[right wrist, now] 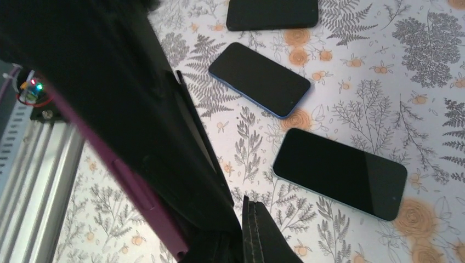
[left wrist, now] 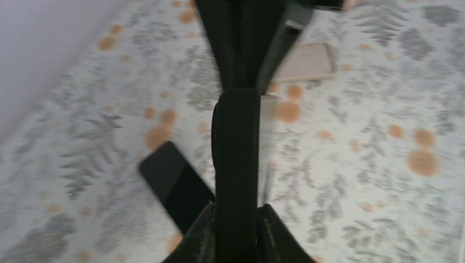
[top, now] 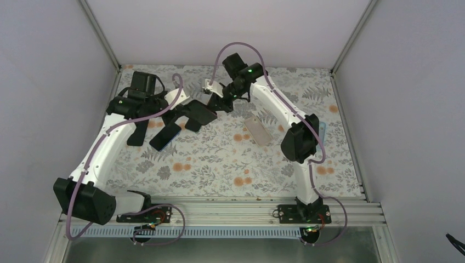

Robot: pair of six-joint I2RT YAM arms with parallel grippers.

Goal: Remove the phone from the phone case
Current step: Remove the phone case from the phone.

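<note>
The black phone case (top: 200,112) hangs above the table's back middle, held between both arms. In the left wrist view it runs edge-on as a dark slab (left wrist: 236,142), and my left gripper (left wrist: 236,211) is opening around it. My right gripper (top: 215,104) meets the case from the right. Seen from the right wrist, the case (right wrist: 126,109) fills the left side with a purple edge (right wrist: 131,186) along it. My right gripper (right wrist: 239,222) is shut on its rim, with only one finger (right wrist: 257,235) showing. The phone inside cannot be told apart from the case.
A dark blue-edged phone (top: 164,137) lies on the floral cloth under the left gripper. A translucent beige case (top: 257,130) lies right of centre. The right wrist view shows two loose phones (right wrist: 260,79) (right wrist: 340,172) and a black slab (right wrist: 272,13). The rail (top: 230,208) borders the near edge.
</note>
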